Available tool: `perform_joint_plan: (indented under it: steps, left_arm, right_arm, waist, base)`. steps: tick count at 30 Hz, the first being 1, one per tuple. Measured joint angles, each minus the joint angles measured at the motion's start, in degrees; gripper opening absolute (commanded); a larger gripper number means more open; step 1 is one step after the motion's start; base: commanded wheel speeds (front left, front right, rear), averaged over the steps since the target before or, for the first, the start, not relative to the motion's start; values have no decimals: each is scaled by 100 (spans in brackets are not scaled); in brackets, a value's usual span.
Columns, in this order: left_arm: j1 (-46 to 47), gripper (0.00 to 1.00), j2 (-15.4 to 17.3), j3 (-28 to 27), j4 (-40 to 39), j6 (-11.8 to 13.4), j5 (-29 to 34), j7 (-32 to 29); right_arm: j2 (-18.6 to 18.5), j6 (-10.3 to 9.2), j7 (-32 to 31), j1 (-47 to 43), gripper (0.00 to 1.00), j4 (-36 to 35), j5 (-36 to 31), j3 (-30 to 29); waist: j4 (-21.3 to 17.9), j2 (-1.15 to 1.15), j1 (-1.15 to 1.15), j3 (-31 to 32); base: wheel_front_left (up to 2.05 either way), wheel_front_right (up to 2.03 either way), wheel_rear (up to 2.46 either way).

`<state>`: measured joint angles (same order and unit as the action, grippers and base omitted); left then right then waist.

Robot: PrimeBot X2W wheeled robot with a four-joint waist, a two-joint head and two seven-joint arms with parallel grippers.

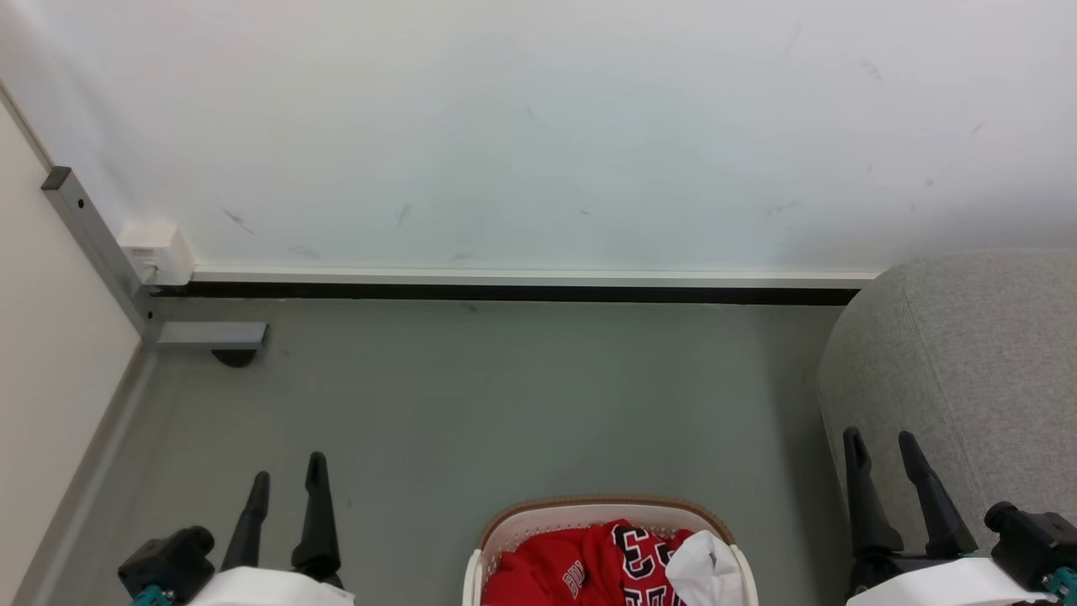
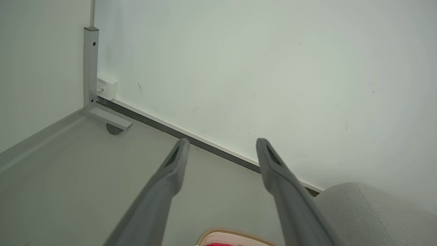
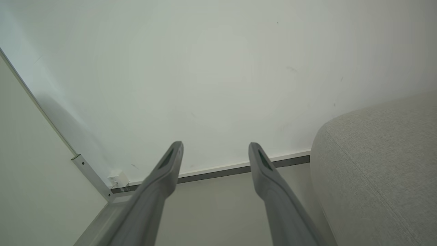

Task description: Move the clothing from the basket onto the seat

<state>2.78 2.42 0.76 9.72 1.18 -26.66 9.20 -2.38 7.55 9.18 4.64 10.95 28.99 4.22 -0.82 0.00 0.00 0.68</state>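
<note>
Item 1: my left gripper (image 1: 289, 468), 2 fingers spread, holding nothing, over the grey floor (image 1: 505, 404).
Item 2: my right gripper (image 1: 880, 436), 2 fingers spread, holding nothing, just beside the seat (image 1: 968, 362).
Item 3: the basket (image 1: 606, 503), on the floor between my grippers, held the clothing (image 1: 555, 568), red jerseys and 1 white piece.

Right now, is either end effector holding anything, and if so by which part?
Nothing is held. The left end effector and the right end effector are both open and empty; the red jersey clothing lies in the rounded cream-white perforated plastic basket.
</note>
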Motion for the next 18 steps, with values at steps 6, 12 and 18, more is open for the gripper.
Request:
perform_joint_plan:
  steps: [6,12,18]
  left_arm:
    - [0,100,1,41,48,18,222,96]
    - [0,100,5,78,92,68,524,180]
    - [0,100,8,130,109,116,814,250]
  right_arm:
    - [-4,0,98,0,100,2,-256,7]
    - [-7,0,165,-1,100,66,-536,38]
    - [-10,0,249,2,100,154,-782,77]
  waist:
    - [-11,0,0,15]
    - [-19,0,0,33]
    - [-25,0,0,38]
  base:
    - [0,0,0]
    - [0,0,0]
    - [0,0,0]
